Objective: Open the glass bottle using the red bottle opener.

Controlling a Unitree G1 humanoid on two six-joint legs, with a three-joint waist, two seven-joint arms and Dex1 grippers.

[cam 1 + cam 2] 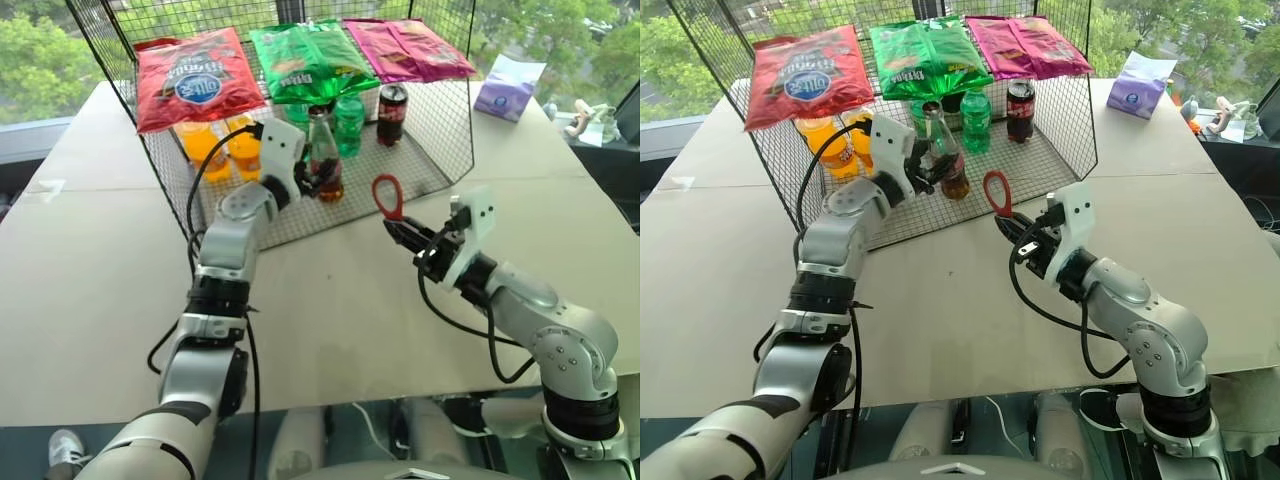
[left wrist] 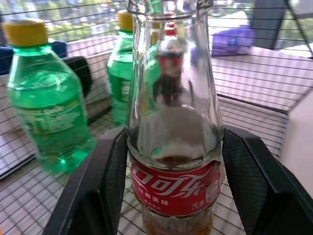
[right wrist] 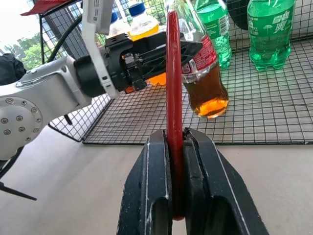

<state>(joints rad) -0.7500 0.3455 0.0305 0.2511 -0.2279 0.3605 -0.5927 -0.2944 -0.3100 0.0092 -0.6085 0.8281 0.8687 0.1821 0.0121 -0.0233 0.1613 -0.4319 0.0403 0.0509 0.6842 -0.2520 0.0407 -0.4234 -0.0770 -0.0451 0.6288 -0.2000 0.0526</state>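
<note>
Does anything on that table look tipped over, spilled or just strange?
The glass bottle leans instead of standing straight, clamped between the left gripper fingers and, seen from the right wrist, lifted off the wire rack. No spill shows. The other drinks stand upright.

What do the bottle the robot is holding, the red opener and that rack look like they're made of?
The glass bottle looks like clear, glossy glass: you see through it, and it reflects light. The red bottle opener has a smooth red finish; coated metal or plastic, hard to say. The rack looks like thin dark metal wire in an open grid.
</note>
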